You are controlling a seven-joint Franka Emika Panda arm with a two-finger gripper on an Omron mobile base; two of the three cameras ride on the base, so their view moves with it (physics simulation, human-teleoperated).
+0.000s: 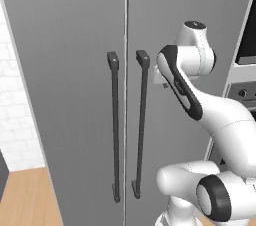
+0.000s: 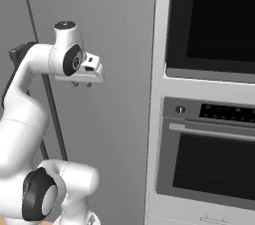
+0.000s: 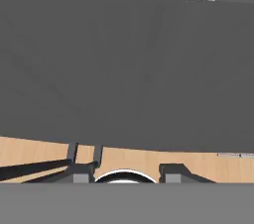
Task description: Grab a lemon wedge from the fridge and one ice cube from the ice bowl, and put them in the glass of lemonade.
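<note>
Wooden floor [image 1: 25, 197], white tiled wall [image 1: 12, 115], built-in ovens [image 2: 214, 119].

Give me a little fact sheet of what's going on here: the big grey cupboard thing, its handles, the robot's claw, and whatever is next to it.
fridge: tall matte grey two-door fridge, both doors shut
handles: two long dark vertical bar handles, side by side at the door seam
arm: white arm with dark joints, raised in front of the right door
claw: small two-finger claw, pointing down, close to the right door, holding nothing; jaws partly apart
neighbour: black built-in ovens in a pale column right of the fridge
floor: light wooden floor
</note>
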